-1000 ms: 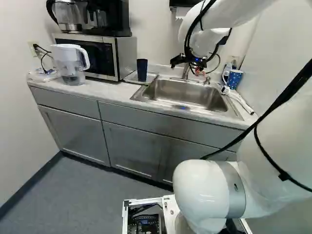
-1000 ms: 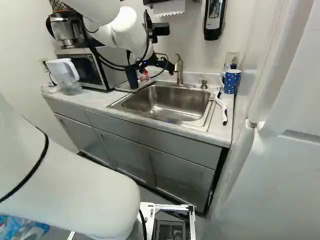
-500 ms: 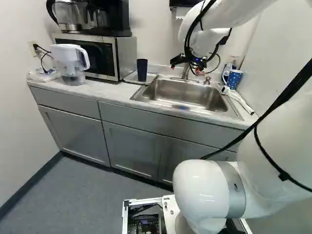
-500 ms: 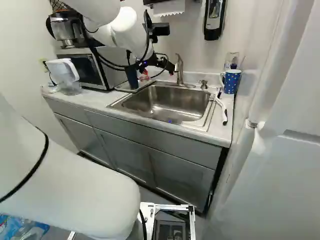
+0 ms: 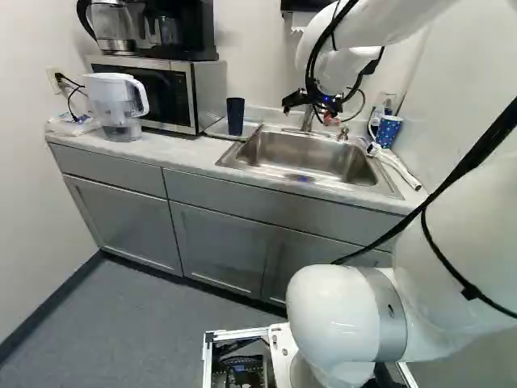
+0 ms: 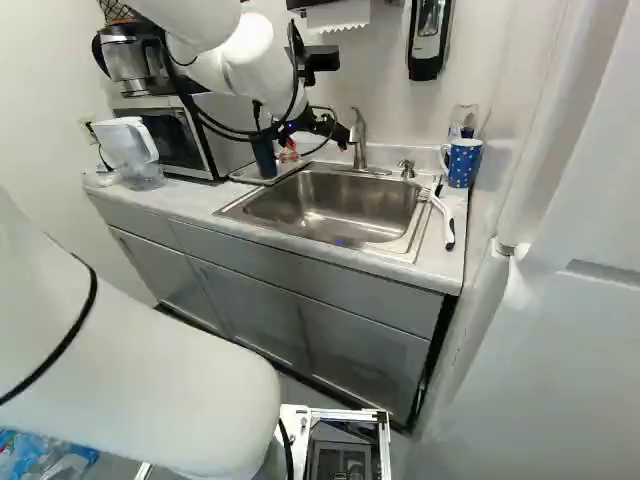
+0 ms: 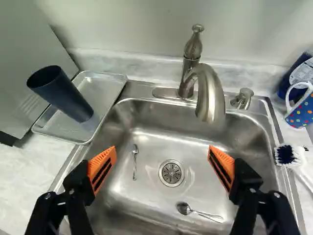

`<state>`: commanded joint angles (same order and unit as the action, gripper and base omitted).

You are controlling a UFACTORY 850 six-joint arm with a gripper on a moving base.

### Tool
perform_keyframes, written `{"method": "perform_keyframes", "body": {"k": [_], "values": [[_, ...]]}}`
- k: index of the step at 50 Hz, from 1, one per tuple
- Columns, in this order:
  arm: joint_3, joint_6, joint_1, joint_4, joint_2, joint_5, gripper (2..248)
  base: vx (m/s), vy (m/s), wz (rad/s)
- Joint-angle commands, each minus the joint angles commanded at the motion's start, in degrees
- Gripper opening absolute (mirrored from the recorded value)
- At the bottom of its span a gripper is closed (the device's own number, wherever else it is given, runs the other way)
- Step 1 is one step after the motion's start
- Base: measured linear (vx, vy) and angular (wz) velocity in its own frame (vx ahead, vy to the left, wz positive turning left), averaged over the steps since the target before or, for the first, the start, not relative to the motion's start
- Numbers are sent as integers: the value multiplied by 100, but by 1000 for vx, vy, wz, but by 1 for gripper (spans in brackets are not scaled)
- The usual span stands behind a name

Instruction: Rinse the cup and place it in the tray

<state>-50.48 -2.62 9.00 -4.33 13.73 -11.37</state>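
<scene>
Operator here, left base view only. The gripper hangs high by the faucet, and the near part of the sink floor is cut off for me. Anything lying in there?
Observer: Yes, the wrist view shows two spoons in the sink: one spoon on the tray side of the drain, the other spoon across the drain from the faucet.

Operator: Noted. Can't read the gripper from here. Open or shut?

Observer: Open; in the wrist view the gripper has its two orange-padded fingers wide apart, nothing held.
</scene>
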Motion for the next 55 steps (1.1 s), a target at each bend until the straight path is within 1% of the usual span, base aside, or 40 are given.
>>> {"method": "perform_keyframes", "body": {"k": [24,55], "values": [[0,0,0,0,0,0,247,-46,0,3],[0,0,0,0,0,0,247,-118,25,0]]}}
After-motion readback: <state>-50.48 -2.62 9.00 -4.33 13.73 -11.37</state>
